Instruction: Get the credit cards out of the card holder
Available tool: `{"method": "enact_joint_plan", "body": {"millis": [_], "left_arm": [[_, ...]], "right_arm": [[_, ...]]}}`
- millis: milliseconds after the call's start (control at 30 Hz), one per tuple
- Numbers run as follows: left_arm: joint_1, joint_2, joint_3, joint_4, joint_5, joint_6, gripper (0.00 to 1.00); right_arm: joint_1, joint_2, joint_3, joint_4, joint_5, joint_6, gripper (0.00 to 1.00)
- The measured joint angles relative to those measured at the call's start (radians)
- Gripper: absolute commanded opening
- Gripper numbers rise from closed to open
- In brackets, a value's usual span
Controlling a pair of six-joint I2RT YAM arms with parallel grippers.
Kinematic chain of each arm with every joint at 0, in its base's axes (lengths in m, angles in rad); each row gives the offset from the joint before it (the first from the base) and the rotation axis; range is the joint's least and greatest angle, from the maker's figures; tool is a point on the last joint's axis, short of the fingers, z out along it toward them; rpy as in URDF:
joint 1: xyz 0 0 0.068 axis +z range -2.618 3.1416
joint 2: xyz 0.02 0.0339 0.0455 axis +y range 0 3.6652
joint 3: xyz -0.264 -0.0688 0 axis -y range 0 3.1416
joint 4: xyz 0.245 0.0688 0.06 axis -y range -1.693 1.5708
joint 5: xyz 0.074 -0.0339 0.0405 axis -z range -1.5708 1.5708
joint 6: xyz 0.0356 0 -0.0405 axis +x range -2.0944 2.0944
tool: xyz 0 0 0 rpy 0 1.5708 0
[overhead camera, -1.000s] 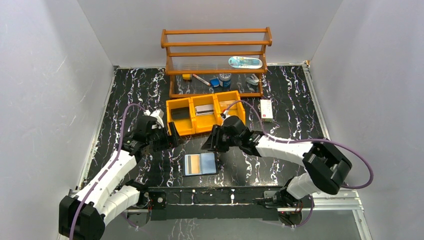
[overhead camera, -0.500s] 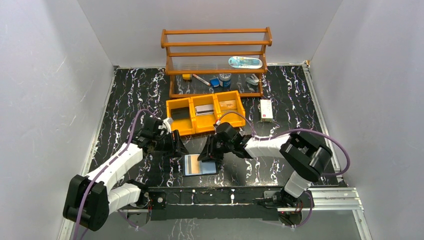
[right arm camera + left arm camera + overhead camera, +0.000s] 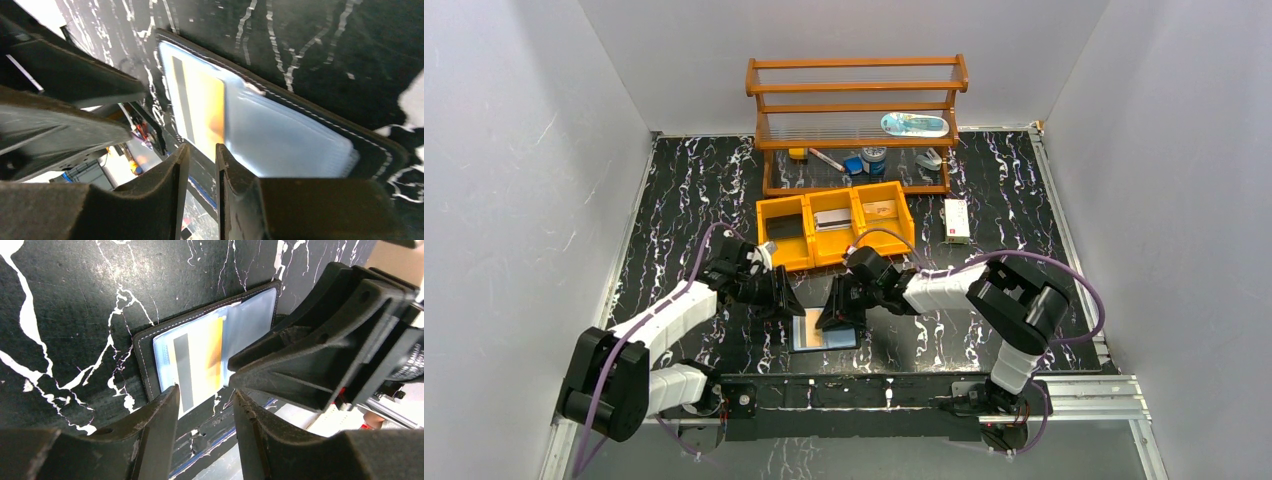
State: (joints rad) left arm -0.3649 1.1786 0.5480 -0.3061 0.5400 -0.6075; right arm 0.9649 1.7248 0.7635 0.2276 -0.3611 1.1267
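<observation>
Near the table's [image 3: 694, 190] front edge the card holder [image 3: 824, 338] lies open, a yellow striped credit card [image 3: 200, 357] in its left panel, the left gripper [image 3: 205, 395] and right gripper [image 3: 200, 147] poised low over it, both part-open and empty, with the yellow bin tray [image 3: 834, 258] beyond.

No legible text or labels

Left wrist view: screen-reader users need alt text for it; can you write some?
An open card holder lies flat on a black marbled table, a yellow card with a dark stripe in one pale blue panel. The left gripper sits open below it; the right gripper fills the right side.
</observation>
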Motion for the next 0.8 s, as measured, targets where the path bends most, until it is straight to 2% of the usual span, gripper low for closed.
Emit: {"method": "enact_joint_plan", "body": {"millis": [400,800], "left_arm": [[-0.008,0.044,-0.032,0.04,0.0,-0.026,0.37],[-0.031,0.085,-0.032,0.065,0.007,-0.032,0.36]], "right_arm": [[0.006,0.002,0.052,-0.064,0.022,-0.012,0.38],[0.006,0.052,0.073,-0.084,0.014,-0.009,0.33]]}}
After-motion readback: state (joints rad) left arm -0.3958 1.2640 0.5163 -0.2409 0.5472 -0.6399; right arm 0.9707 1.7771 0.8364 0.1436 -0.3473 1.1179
